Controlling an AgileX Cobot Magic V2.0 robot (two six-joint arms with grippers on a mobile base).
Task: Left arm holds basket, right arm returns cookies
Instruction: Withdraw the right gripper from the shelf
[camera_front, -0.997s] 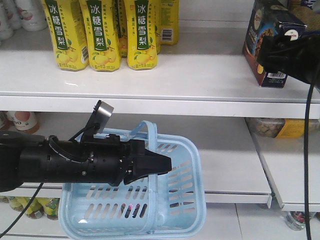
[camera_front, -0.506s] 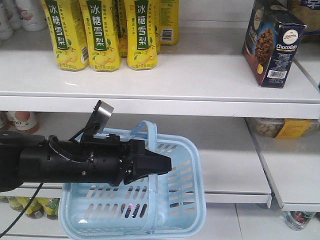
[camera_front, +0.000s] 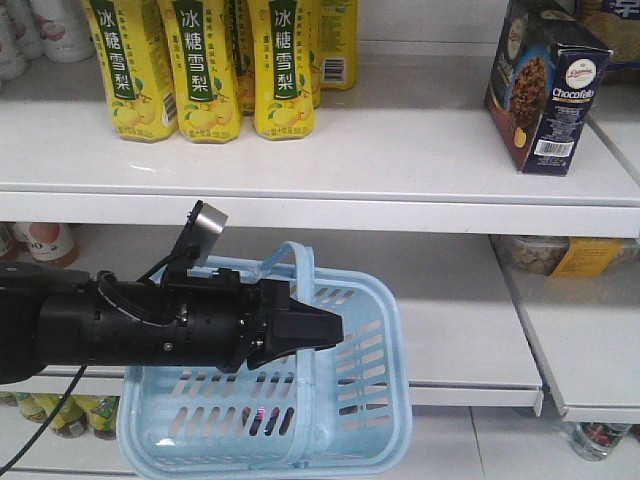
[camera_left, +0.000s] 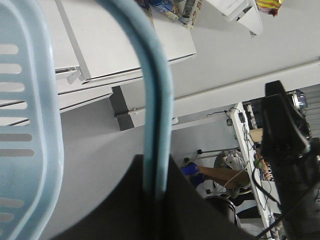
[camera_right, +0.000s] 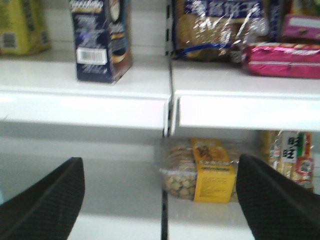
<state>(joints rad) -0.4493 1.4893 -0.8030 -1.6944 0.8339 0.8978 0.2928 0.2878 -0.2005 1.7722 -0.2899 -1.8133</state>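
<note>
- White store shelving fills the front view, three tiers visible, with a vertical seam near the right end.
- Landmark: cookies, a dark navy box, standing upright on the upper shelf near its right end, close to the front edge. Nothing touches it.
- Same cookies seen from the right wrist view: barcode panel facing the camera, box just left of the shelf seam.
- Yellow drink cartons stand in a row on the same shelf, well to the left of the cookies.
- Clear bag of nuts with a yellow label lies on the shelf below the cookies, slightly to their right. Bagged snacks sit just right of the cookies, past the seam.
- Right gripper: two dark fingertips at the bottom corners of its wrist view, spread wide, nothing between them, below and well apart from the cookies. Not seen in the front view.
- Basket, light blue, hangs in front of the lower shelf, down and left of the cookies.
- Left gripper reaches in from the left at the basket's arched handle; the wrist view shows the handle running into the dark jaw, clamped on it.
</note>
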